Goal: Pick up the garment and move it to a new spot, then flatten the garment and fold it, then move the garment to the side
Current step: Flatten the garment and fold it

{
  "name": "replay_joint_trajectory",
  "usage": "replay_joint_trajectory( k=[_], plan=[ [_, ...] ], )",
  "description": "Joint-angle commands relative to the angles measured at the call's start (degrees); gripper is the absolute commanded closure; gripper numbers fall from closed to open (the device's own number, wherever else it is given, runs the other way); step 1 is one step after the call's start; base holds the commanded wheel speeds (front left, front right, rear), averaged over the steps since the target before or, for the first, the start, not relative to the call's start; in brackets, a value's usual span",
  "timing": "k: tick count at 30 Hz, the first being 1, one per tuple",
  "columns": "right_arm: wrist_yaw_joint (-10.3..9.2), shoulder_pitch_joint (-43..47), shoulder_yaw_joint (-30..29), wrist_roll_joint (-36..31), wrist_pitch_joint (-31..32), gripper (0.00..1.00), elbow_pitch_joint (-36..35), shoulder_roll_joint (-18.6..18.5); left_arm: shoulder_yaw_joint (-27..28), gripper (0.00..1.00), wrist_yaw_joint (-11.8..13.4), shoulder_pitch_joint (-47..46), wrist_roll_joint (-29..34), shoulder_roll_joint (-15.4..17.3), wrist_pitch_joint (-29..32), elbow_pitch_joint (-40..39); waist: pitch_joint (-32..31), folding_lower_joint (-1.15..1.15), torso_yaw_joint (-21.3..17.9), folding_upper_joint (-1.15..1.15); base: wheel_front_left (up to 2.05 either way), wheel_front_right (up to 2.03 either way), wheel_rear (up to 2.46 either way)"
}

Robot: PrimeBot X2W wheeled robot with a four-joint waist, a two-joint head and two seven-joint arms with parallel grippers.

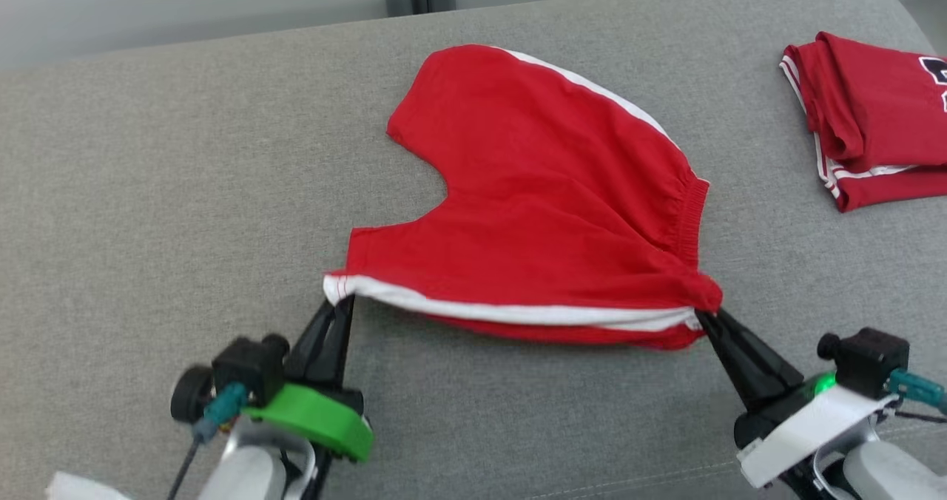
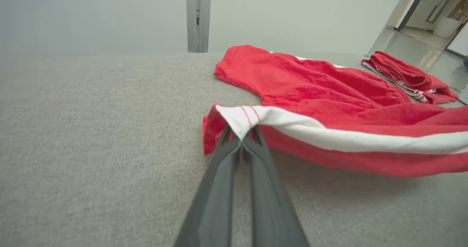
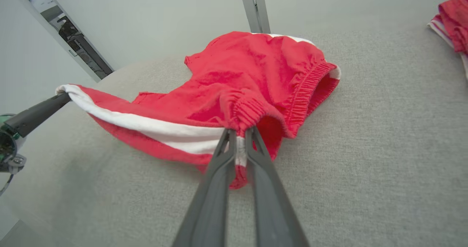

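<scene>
Garment (image 1: 547,189), a pair of red shorts with white side stripes, lies near the middle of the grey cloth-covered tabletop (image 1: 170,189), with its near edge lifted off the cloth. The left end effector (image 1: 342,302), at 7 o'clock in the head view, is clenched on the white hem corner. The right end effector (image 1: 706,315), at 5 o'clock, is clenched on the elastic waistband corner. I judge that the flattening is in progress: the near edge is pulled tight, but the far leg is wrinkled. Folding and moving aside are left. A second folded red garment (image 1: 873,115) rests at 2 o'clock, well apart. Behind the tabletop stands a pale wall (image 2: 91,16) with a grey vertical post (image 2: 198,16).
</scene>
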Motion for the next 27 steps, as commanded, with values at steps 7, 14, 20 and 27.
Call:
replay_joint_trajectory(
  k=[7,14,20,27],
  plan=[
    [-0.1,-9.8,-2.3,1.9,-0.1,1.0,1.1,1.7,-2.0,1.0,-2.9,-19.1,4.6,4.1,8.3,0.1,6.7,0.0,-4.0,0.0,0.0,0.0,0.0],
    [-0.11,-20.7,-4.7,2.0,-0.1,1.0,5.7,6.6,-4.3,1.0,-4.9,-37.9,4.7,6.2,16.6,7.8,14.1,0.0,-9.1,0.0,0.0,0.0,0.0],
    [-0.11,-28.1,-5.9,-0.5,-0.1,1.0,9.9,12.2,-6.3,1.0,-5.3,-50.4,3.6,6.8,19.3,18.9,19.2,0.0,-12.6,0.0,0.0,0.0,0.0],
    [-0.11,-33.5,-6.7,-1.5,-0.1,1.0,14.1,17.4,-9.5,1.0,-5.4,-59.4,4.2,6.3,17.5,32.1,21.9,0.0,-15.4,0.0,0.0,0.0,0.0]
  ],
)
